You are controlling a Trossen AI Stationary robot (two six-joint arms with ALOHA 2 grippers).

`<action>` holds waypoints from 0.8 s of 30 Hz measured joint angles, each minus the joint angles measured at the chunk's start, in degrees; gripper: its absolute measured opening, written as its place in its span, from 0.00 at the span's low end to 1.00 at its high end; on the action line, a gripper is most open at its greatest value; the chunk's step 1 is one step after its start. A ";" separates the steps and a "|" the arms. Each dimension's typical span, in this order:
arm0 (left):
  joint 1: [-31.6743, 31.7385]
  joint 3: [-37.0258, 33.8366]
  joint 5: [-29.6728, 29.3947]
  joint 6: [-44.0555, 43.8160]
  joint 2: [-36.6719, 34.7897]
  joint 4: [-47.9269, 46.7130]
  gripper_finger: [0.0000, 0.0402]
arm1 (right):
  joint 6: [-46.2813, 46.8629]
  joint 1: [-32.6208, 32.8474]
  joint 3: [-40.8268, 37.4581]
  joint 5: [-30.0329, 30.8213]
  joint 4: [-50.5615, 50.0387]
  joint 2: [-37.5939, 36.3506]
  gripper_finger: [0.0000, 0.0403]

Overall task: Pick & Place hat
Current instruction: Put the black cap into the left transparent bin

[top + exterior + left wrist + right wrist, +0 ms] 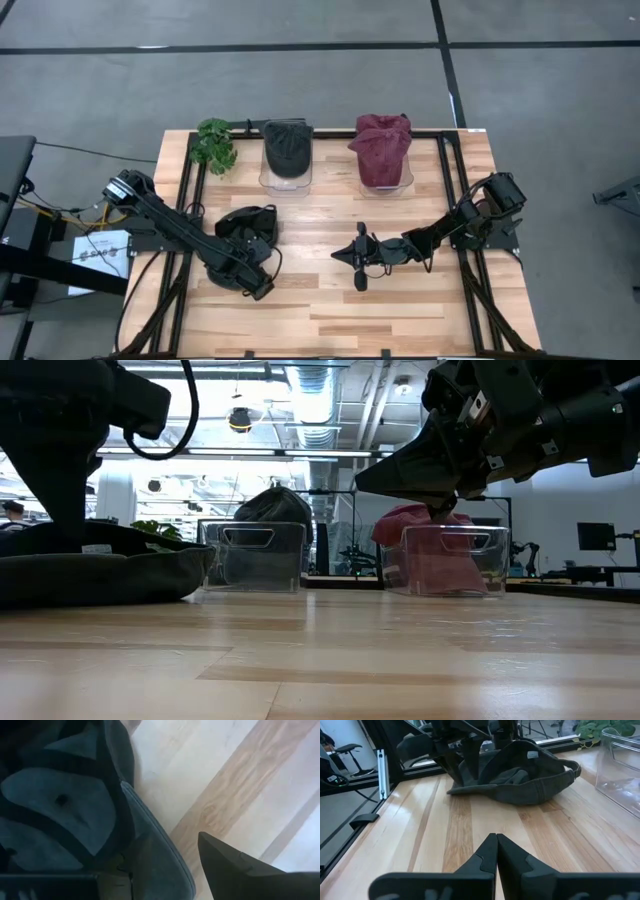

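Near the front-left of the table (400, 310), the left gripper (258, 285) is seen lowered at the brim of a dark cap (247, 227) lying upside down on the wood. Its fingers (240, 870) are spread, with the cap's brim edge between them in the left wrist view; whether the brim is actually pinched cannot be told from that close view. Toward the middle, the right gripper (359, 266) is held well above the boards, fingers pressed together on nothing. Farther back, two clear bins are seen: one (285, 178) topped by a dark grey hat (287, 146), the other (386, 182) by a maroon hat (382, 145). At the far-left corner a small green plant (213, 143) is placed.
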 joint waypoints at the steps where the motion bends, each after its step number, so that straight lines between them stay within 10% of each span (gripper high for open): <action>1: 0.00 0.00 -0.44 0.03 0.00 -0.02 0.40 | 0.00 0.00 0.00 0.00 0.00 0.00 0.00; 24: 0.39 -6.23 -0.72 -2.04 -0.07 4.25 0.40 | 0.00 0.00 0.00 0.00 0.00 -0.02 0.00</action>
